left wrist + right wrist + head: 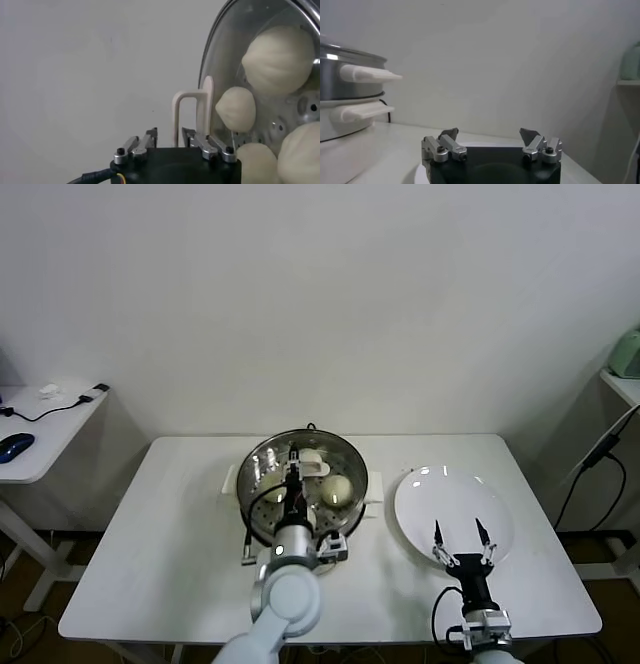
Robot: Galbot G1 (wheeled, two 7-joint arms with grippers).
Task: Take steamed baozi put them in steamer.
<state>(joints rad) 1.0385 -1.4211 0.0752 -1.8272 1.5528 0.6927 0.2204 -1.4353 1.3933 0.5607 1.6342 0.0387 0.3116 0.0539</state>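
Left wrist view puts the left gripper (169, 132) right at the white arched handle (192, 107) of the round glass lid (227, 55). Its jaws stand apart on either side of the handle's near leg and do not look to be pinching it. Through the glass sit four cream-white steamed baozi (277, 60), all inside the shiny round stainless-steel steamer (262, 454) in the middle of the white desk (170, 534).

The buns look soft, light and easily dented, perhaps a little tacky. I would cup one low around its sides with a gentle squeeze, never at the pleated top.

Only this wrist view lets me count the buns and see the handle between the jaws. Only the head view shows the flat white plate (455, 484) bare, with the right gripper (460, 532) over its near edge, jaws spread wide.
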